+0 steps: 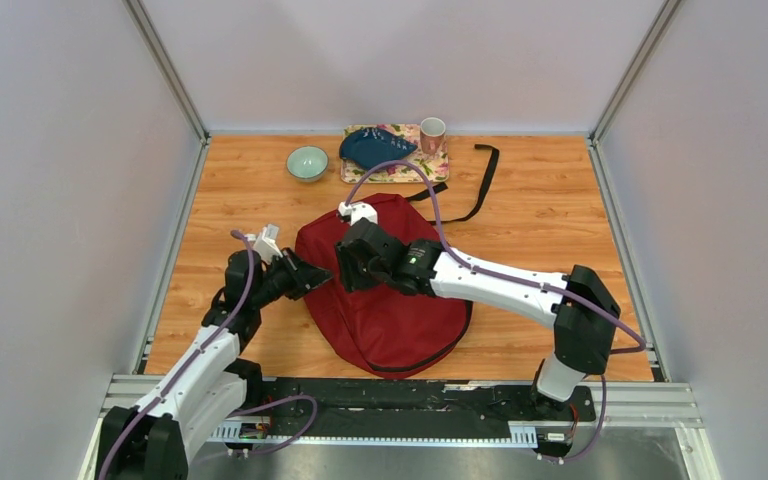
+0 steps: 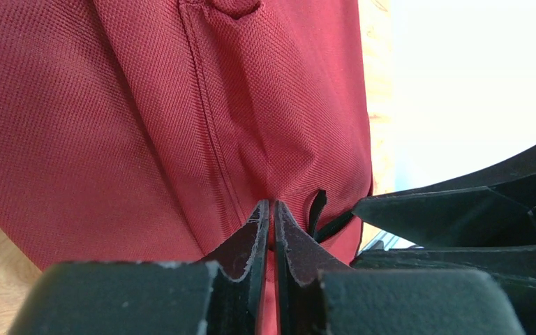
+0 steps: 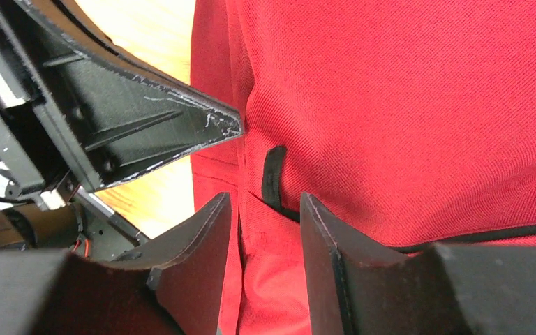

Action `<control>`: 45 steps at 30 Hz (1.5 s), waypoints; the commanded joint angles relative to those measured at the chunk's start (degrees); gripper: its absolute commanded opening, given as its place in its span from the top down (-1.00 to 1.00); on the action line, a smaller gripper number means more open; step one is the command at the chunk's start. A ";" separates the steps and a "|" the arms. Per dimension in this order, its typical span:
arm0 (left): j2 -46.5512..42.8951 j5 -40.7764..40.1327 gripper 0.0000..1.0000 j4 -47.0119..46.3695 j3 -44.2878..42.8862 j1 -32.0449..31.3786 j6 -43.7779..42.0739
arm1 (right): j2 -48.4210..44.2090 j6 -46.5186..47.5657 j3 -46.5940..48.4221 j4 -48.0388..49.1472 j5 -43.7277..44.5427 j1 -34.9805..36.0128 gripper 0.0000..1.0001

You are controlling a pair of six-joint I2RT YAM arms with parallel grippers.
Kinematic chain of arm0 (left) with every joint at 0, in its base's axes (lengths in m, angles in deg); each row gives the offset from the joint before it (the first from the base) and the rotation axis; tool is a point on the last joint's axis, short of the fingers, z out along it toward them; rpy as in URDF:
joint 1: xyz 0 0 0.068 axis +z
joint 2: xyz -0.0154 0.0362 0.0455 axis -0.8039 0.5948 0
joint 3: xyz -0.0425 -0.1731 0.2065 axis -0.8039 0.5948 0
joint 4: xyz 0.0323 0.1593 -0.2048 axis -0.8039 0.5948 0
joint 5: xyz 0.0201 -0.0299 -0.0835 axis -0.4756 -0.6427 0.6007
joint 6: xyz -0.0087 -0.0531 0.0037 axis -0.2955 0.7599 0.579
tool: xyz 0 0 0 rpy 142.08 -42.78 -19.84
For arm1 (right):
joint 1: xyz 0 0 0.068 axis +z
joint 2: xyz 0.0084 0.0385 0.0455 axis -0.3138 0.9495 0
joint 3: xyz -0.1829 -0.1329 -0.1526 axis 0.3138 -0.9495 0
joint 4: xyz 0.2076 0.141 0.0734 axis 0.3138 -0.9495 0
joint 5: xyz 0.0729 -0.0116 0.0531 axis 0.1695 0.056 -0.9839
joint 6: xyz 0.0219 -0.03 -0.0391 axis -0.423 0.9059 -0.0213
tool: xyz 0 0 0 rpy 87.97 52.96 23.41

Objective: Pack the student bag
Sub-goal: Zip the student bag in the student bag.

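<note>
Surface: wood-grain table [image 1: 550, 220], enclosed on three sides by pale grey panels [image 1: 60, 150]. Centre: student bag [image 1: 385, 300], lying flat. Its left edge: left gripper [image 1: 322, 275], jaws pinched on red fabric; right gripper [image 1: 345, 262], jaws part-open.

No legible text, label, brand, number or sign in any view.

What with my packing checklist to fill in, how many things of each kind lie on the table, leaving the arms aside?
student bag: 1
bowl: 1
cup: 1
tray: 1
blue pouch: 1
Total: 5
</note>
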 commanded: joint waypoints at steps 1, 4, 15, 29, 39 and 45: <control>-1.96 -0.91 0.74 0.79 -0.21 -0.38 -0.72 | 2.01 0.96 3.37 -0.12 5.31 1.24 0.10; -2.57 -1.44 0.74 1.93 -0.56 -0.30 -0.99 | 3.32 1.05 4.07 0.06 6.28 2.03 0.10; -3.72 -2.50 0.73 4.48 -1.61 -0.30 -1.78 | 8.86 2.46 8.20 -2.66 14.18 3.44 0.28; -3.90 -1.80 0.72 4.39 -1.35 -0.30 -1.34 | 11.06 2.63 9.52 -3.72 16.65 3.53 0.72; -4.95 -0.04 -0.25 2.90 -1.09 -0.30 0.94 | 9.58 2.28 8.29 -3.37 17.09 3.44 1.00; -4.95 0.14 -0.41 -1.31 1.90 -2.14 4.99 | 8.43 1.67 7.85 -2.84 16.13 3.44 1.00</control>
